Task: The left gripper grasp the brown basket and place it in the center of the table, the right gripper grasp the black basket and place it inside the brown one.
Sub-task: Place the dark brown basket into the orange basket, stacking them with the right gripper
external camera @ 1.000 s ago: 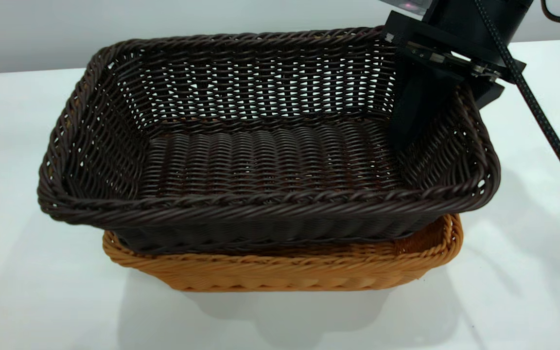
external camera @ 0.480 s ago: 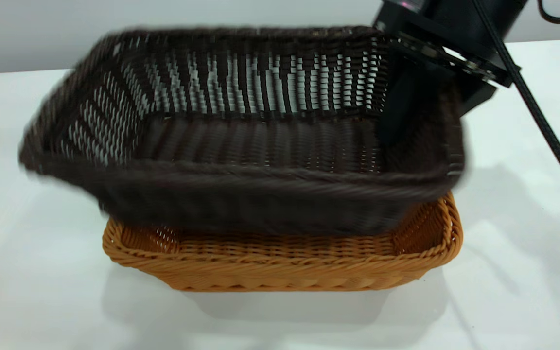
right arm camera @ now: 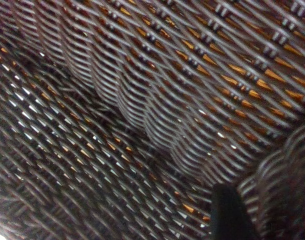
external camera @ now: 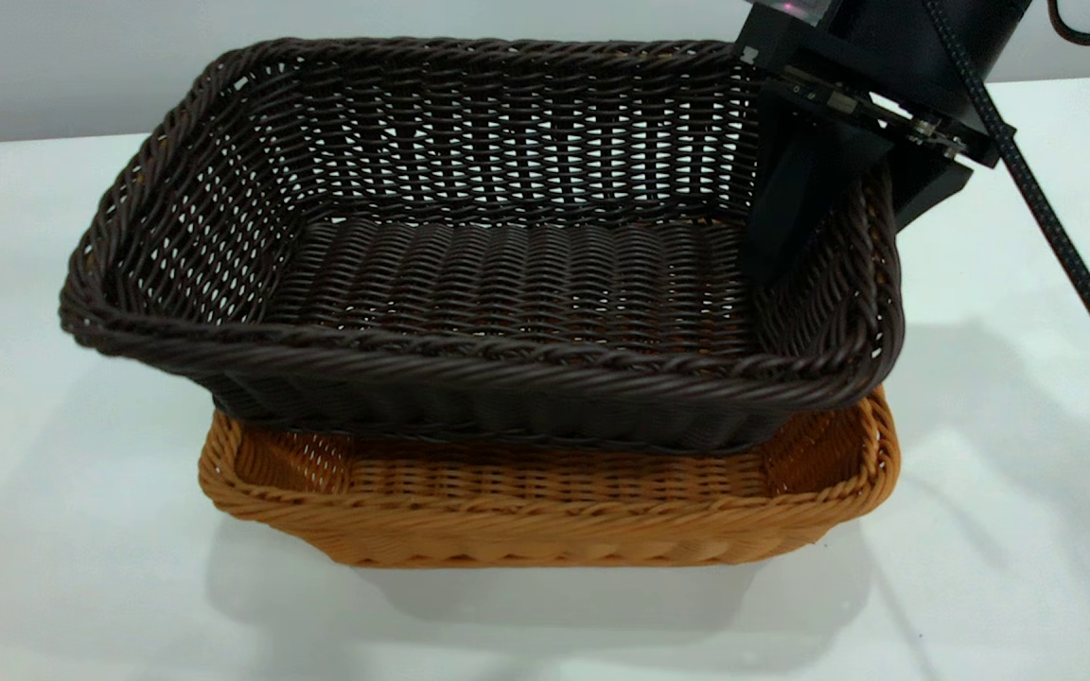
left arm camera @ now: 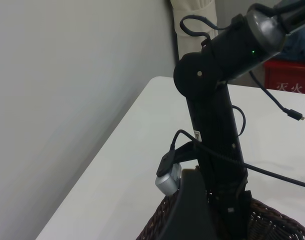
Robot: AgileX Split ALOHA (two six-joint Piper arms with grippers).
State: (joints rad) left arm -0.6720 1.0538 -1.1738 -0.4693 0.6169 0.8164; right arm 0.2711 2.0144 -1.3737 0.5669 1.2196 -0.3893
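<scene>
My right gripper is shut on the right wall of the black basket, one finger inside and the other outside. It holds the basket tilted just above the brown basket, which stands on the white table. The black basket's bottom is above the brown one's opening. The right wrist view is filled with the black weave, with orange showing through the gaps and one finger at the edge. The left gripper is not in view. Its wrist view shows the right arm over the black basket's rim.
The right arm's braided cable hangs down at the right of the baskets. A grey wall runs behind the table's far edge. White tabletop lies on every side of the baskets.
The black basket has swung left and risen a little in the right gripper's hold. Its near rim now sits higher, so the brown basket's inside shows.
</scene>
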